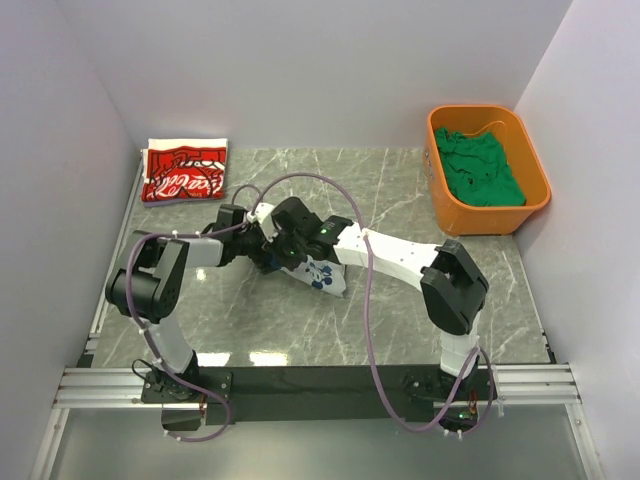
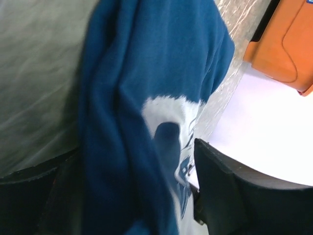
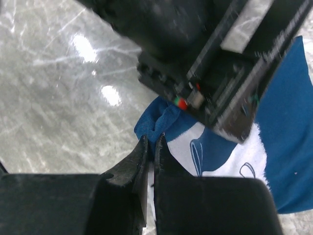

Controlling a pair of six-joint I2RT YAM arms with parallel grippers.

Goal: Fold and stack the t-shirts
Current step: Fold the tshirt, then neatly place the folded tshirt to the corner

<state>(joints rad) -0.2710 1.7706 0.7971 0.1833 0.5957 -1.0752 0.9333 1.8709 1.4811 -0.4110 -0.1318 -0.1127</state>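
Well left of the orange tub [image 1: 488,170], mid-table | navy blue t-shirt [image 1: 323,272] lies bunched between both arms, equally near | right gripper [image 3: 151,142] pinched closed on its fold | left gripper [image 2: 127,161] straddles hanging cloth, grip unclear

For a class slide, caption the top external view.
Left gripper and right gripper meet at the navy t-shirt; red t-shirt folded, green t-shirt in orange tub.
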